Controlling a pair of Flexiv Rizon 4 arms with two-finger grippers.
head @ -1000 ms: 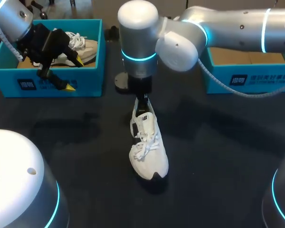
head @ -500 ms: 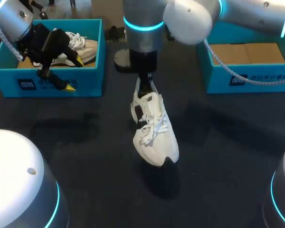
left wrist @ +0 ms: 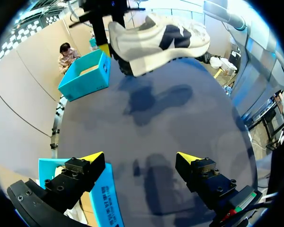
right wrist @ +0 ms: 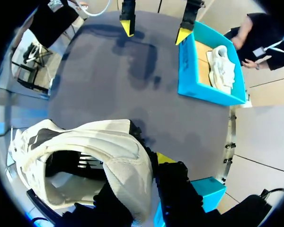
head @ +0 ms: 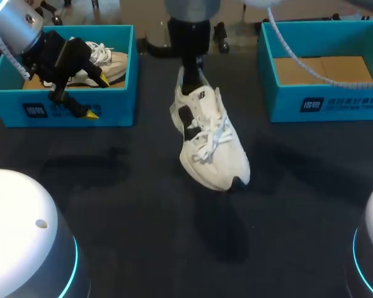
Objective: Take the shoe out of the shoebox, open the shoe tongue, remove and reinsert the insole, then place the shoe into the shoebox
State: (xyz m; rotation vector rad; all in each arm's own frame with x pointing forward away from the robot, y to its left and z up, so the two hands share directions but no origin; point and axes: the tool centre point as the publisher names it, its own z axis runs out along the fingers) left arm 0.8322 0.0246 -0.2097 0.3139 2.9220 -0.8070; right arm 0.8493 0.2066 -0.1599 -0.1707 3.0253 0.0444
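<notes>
The right tool (head: 190, 76) is holding the white sneaker (head: 208, 139) by its heel collar. In the right wrist view one yellow-tipped finger is pressing the outside of the heel, while the other is hidden inside the opening. The sneaker is hanging clear of the bench (head: 124, 211), toe tilted down, between the two blue boxes. The empty shoebox (head: 286, 105) on the right is showing only its cardboard floor. I judge the shoe to be out of its box, with the tongue and insole steps looking undone.

The left tool (head: 97, 96) is hovering with its fingers wide apart over the front wall of the left shoebox (head: 115, 108), gripping nothing. A second sneaker (head: 109, 62) is lying inside that box.

The sneaker is probably light, but it is soft and will flex. The padded collar is giving under the grip, and a heel hold lets the toe swing. The sole is likely the stiffest part, so resting it flat on the bench should steady the shoe. The laces (head: 212, 144) are lying loose and crossed over the tongue (head: 203, 102), and could snag a fingertip. The tongue's top edge looks like the best place to pinch and pull forward. I expect the insole to be thin and floppy, best caught at its heel end.
</notes>
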